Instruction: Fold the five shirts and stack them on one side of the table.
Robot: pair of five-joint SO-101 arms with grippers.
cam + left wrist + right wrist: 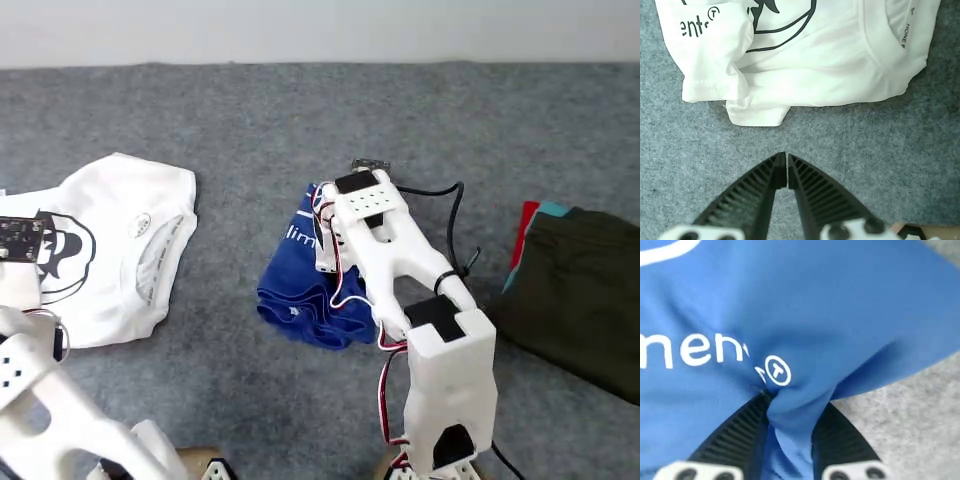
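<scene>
A blue shirt (300, 295) with white lettering lies bunched at the middle of the grey table. My right gripper (790, 407) is shut on a fold of the blue shirt (805, 315), and cloth bulges between its black fingers (735, 432). The right arm (385, 245) stands over that shirt. At the table's left a white shirt (115, 245) with a black print lies roughly folded. My left gripper (787, 172) is shut on nothing, hovering over bare carpet a short way off the hem of the white shirt (805, 60).
At the right edge a dark green shirt (580, 290) lies folded on top of a red one (526, 230) and a teal one (550, 212). The grey carpet-like tabletop (240, 130) is bare at the back. The left arm's white body (40, 400) fills the near left corner.
</scene>
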